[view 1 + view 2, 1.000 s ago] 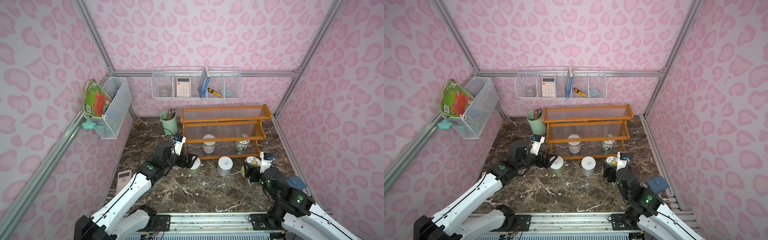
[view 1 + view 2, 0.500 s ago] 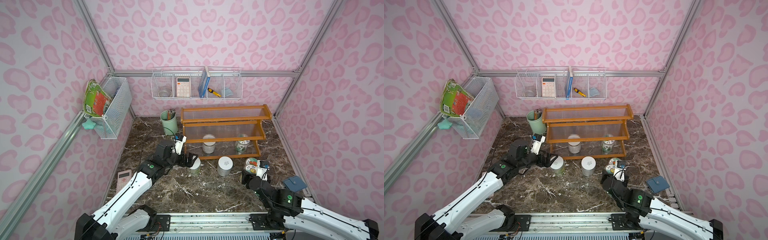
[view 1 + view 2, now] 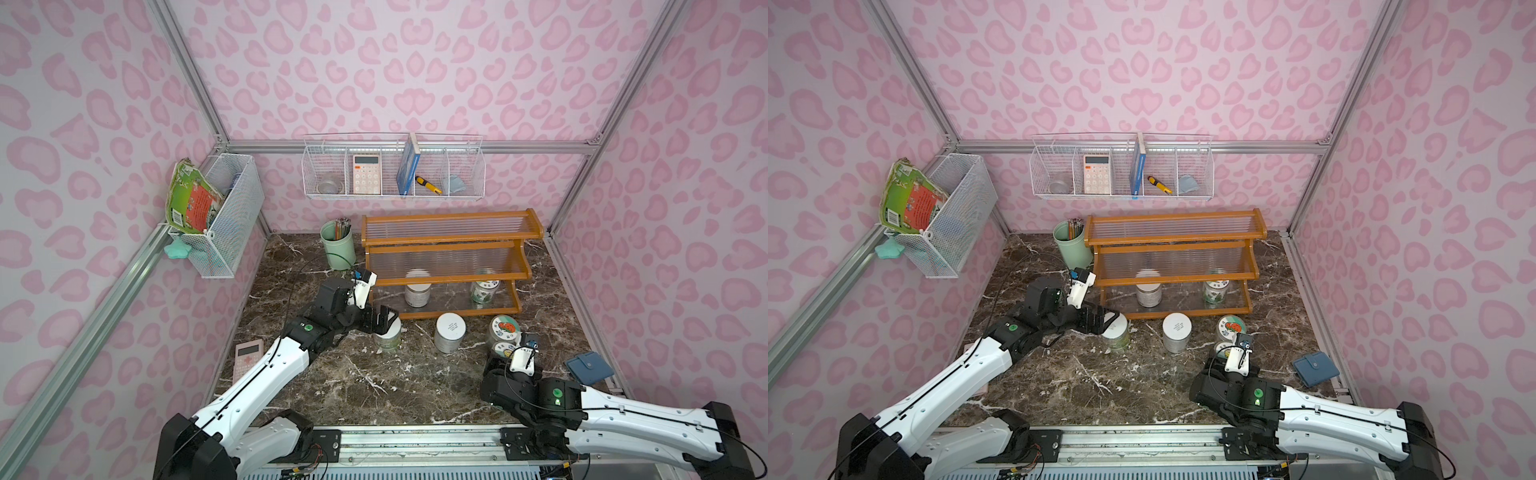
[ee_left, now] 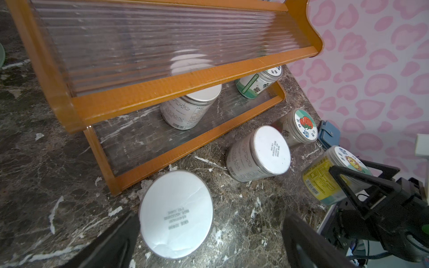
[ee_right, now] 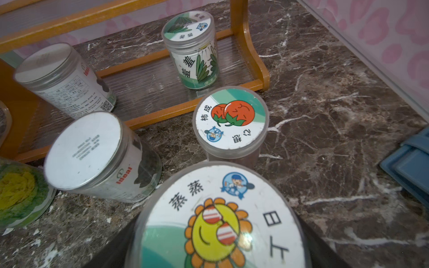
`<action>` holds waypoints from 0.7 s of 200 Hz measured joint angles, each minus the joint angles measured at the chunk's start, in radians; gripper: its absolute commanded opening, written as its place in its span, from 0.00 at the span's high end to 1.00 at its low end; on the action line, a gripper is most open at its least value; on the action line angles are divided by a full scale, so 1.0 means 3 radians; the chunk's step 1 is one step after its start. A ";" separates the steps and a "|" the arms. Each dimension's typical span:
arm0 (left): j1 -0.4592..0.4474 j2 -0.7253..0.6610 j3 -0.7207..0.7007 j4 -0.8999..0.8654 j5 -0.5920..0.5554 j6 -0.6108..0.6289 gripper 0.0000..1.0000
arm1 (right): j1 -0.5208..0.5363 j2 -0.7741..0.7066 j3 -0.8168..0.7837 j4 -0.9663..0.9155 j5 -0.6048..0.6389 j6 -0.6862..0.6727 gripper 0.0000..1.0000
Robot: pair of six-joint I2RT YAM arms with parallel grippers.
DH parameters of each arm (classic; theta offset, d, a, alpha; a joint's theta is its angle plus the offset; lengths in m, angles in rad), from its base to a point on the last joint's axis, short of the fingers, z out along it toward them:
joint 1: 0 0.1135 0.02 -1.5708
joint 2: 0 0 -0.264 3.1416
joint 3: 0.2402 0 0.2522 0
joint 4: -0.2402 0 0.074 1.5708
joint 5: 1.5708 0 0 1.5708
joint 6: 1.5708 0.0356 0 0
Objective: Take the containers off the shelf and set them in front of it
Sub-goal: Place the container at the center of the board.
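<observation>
Dark veined marble formed the table [image 3: 374,386], and we placed everything by the stepped wooden shelf [image 3: 449,241]. Two containers stood on the shelf's lowest tier: a white-lid jar [image 4: 192,104] and a leaf-lid jar [image 5: 192,48]. Four more were on the table side of the shelf. A second white-lid jar [image 4: 271,153] and a persimmon-lid jar [image 5: 229,118] stood just before its front rail. A third white-lid jar [image 4: 176,213] stood by its front corner, between the open jaws of the left gripper [image 3: 384,319]. One jaw was close beside the lid and the other was well clear. Farthest out from the shelf, the right gripper [image 5: 216,243] had its jaws closed on the sides of the sunflower-lid jar [image 5: 218,208].

We judged these jars light, stiff clear plastic with smooth walls, so likely slippery. The best hold looked to be across the round body just under the lid, with a modest squeeze.

Every jar had its lid up and its long axis vertical. The gripped one seemed to lean a little.
</observation>
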 measured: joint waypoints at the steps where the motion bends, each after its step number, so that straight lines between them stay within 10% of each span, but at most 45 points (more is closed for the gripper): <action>1: 0.0000 0.0000 0.0000 0.0000 0.0000 0.0000 0.01 | -0.0001 0.0003 -0.0006 -0.0001 0.0005 0.0017 0.37; 93: 0.0000 -0.0052 -0.0037 0.0005 0.0001 -0.0003 0.01 | -0.0210 0.0065 -0.0542 0.0487 0.0062 0.0032 0.38; 140: 0.0000 -0.0067 -0.0050 0.0005 0.0000 -0.0003 0.01 | -0.0309 0.0206 -0.0539 0.0740 0.0064 -0.0117 0.21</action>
